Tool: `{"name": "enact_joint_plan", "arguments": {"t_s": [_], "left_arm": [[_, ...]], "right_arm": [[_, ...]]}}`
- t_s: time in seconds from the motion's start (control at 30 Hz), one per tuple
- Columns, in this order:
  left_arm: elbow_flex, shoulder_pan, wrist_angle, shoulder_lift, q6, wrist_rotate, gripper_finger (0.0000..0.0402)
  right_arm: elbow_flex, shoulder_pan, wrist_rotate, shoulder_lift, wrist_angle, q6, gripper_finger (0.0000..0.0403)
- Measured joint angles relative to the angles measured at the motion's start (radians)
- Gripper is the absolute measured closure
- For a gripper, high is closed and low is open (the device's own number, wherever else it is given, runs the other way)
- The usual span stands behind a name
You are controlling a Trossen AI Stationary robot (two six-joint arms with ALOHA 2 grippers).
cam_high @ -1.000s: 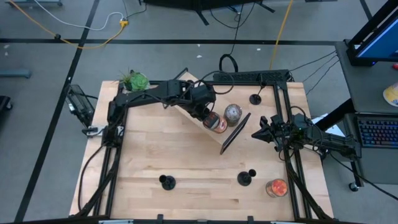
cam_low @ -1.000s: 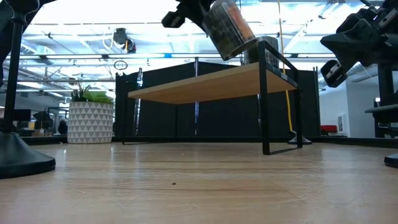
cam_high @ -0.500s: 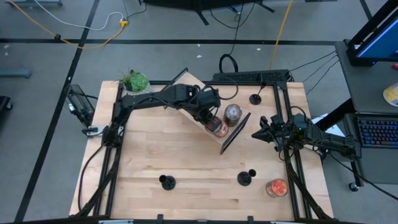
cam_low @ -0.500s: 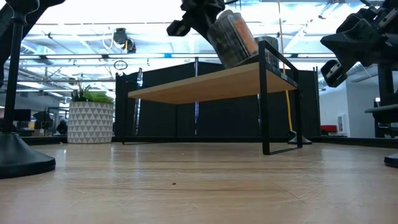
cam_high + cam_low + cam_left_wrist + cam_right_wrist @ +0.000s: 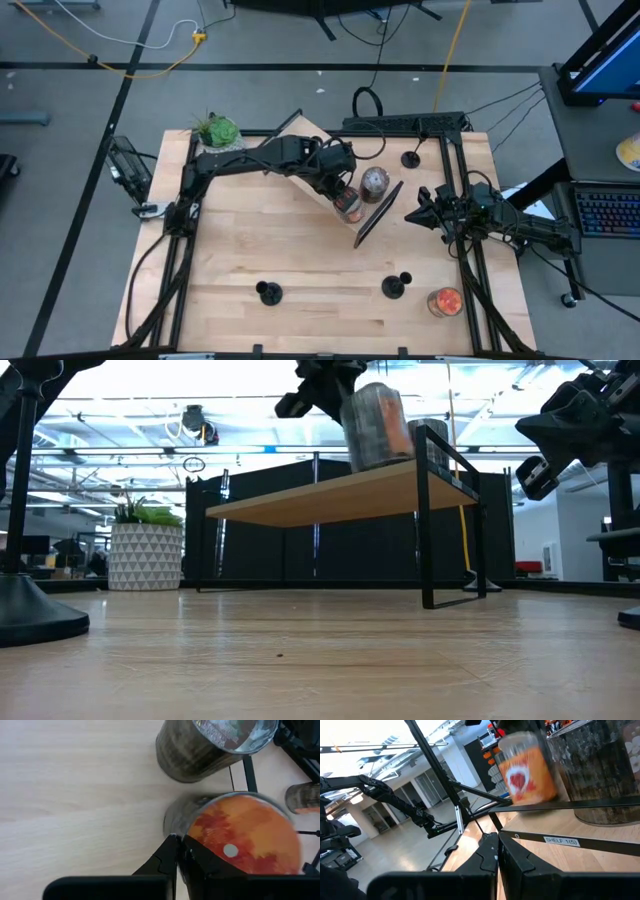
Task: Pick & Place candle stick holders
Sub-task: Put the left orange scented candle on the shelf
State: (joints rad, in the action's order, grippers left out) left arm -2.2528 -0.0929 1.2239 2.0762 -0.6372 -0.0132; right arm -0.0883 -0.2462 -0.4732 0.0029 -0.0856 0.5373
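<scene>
With no holder at either gripper, all three sit on the table [image 5: 300,250], well apart from both sets of fingers.
Front row: front-left holder [image 5: 268,292] and front-right holder [image 5: 397,286], both upright on bare wood. A loose orange jar [image 5: 444,301] stands near the front-right corner, beside the front-right holder but not touching it.
Mid table, right side: right gripper [image 5: 412,215] hangs off the shelf's [image 5: 330,498] end, fingers [image 5: 490,855] pressed together with nothing between them. Nearest holder to it is the back one, well clear.
Centre: left gripper [image 5: 340,190] is over the raised shelf, at the top of the shelf jar [image 5: 348,204], which has an orange label. That jar stands upright on the shelf board in the low view. Left fingers [image 5: 170,857] look nearly together at the jar's rim; I can't tell whether they are gripping it. A grey jar [image 5: 375,181] stands on the shelf just beside it.
Back: back holder [image 5: 411,158] is upright behind the shelf, apart from both grippers. A potted plant [image 5: 218,130] is at the back-left corner.
</scene>
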Motion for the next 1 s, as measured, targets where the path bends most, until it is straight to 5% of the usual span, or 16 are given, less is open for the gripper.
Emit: {"name": "enact_joint_plan", "arguments": {"t_s": [0.6,1.0], "left_arm": [[0.0,-0.002,-0.027,0.002,0.009,-0.014,0.0375],[-0.003,-0.042,-0.065,-0.01,0.025,0.024,0.026]], "right_arm": [[0.0,0.0,0.0,0.0,0.0,0.0,0.0403],[0.0,0.0,0.0,0.0,-0.001,0.001,0.0403]]}}
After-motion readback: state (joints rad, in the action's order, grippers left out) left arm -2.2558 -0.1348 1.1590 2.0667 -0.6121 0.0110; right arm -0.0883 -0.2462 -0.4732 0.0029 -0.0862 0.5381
